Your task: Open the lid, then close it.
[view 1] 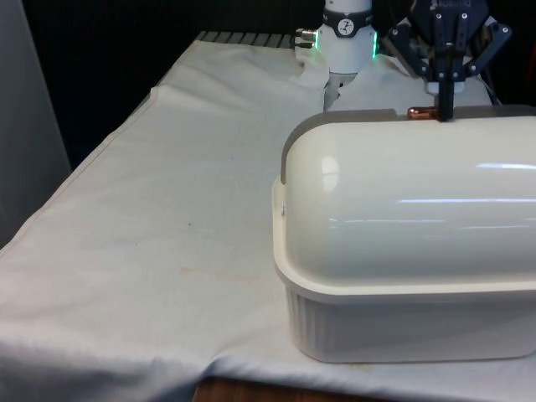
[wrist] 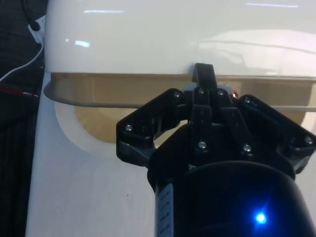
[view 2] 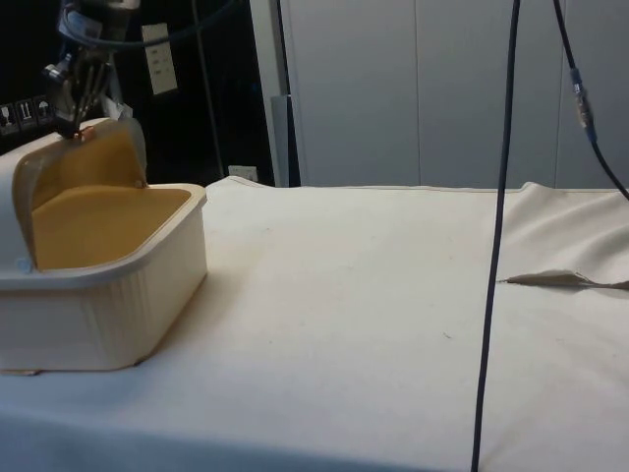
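Observation:
A cream bread box stands at the front view's right with its back to that camera. Its curved roll-top lid is pushed up and back, so the tan inside lies open in the side view. A small copper handle sits on the lid's raised edge at the top of the box. My black gripper points down onto that edge, its fingers together on the handle. From the side, the gripper meets the lid's top edge. In the wrist view the fingertips press against the lid's rim.
White cloth covers the table, with wide free room at the front view's left of the box. A black cable hangs down in the side view. The cloth has a raised fold at the side view's right.

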